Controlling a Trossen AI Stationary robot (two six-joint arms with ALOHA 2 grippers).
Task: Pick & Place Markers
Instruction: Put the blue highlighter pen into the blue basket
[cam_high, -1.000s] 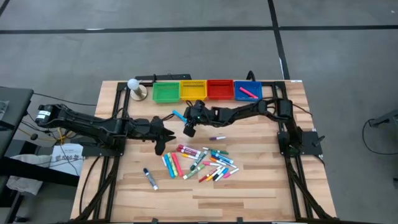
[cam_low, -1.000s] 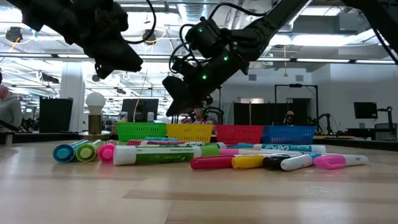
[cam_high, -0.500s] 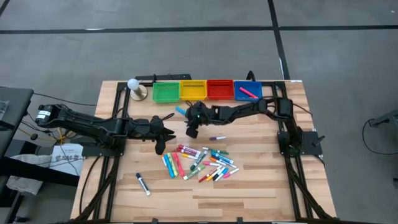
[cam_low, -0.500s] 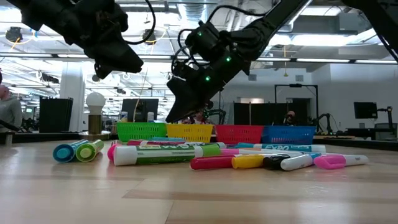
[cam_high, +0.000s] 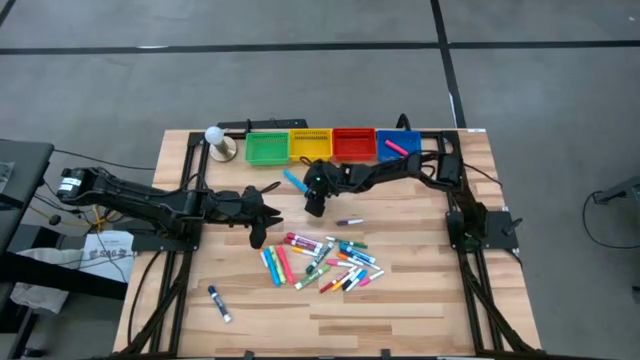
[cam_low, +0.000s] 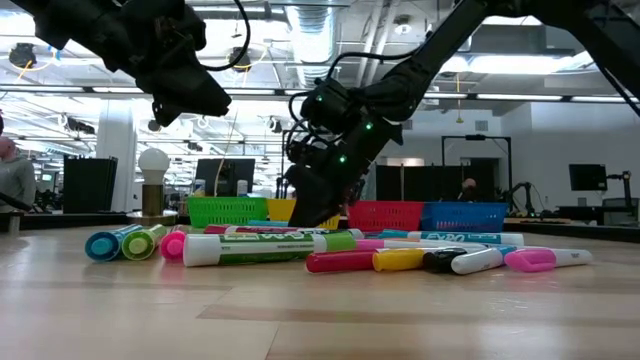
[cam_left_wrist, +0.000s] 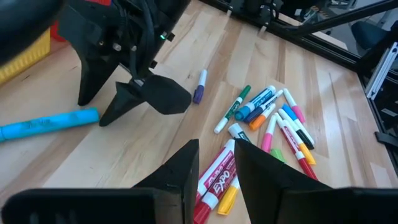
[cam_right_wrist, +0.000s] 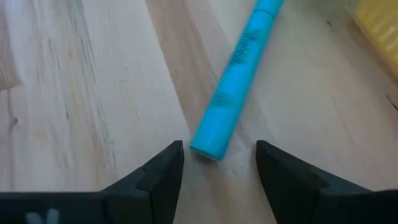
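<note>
On the pale, grained wooden bench (cam_high: 400, 310), the right gripper (cam_right_wrist: 219, 163) spreads dark fingers around a smooth blue marker (cam_right_wrist: 236, 81); the left gripper's (cam_left_wrist: 216, 163) fingers are slightly parted, empty.

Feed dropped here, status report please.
Right end effector open, low over blue marker lying on table. Left end effector hovering beside marker pile. Nothing blocking.

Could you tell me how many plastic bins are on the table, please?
4, in a row along the table's far edge: green bin, yellow bin, red bin, blue bin.
</note>
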